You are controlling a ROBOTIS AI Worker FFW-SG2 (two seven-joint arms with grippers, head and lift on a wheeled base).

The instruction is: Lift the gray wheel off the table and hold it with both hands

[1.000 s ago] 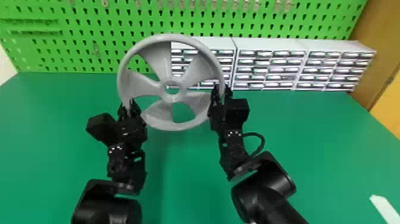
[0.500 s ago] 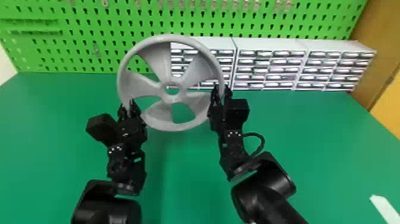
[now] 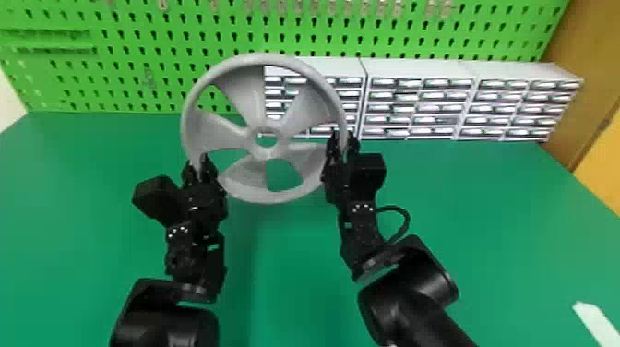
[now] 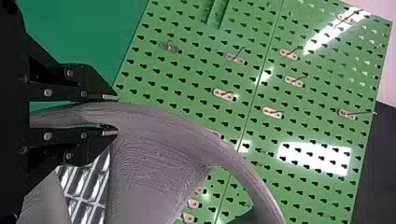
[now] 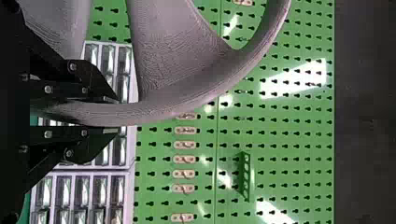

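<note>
The gray wheel is held up above the green table, its face toward the head camera. At the rim's lower left, my left gripper is shut on it; my right gripper is shut on the rim's right side. In the left wrist view, the rim of the wheel runs between the two fingers of the left gripper. The right wrist view has the wheel passing between the fingers of the right gripper.
Behind the wheel, white drawer cabinets line the back of the green table, against a green pegboard. A pale strip lies at the front right. A wooden panel stands at the right.
</note>
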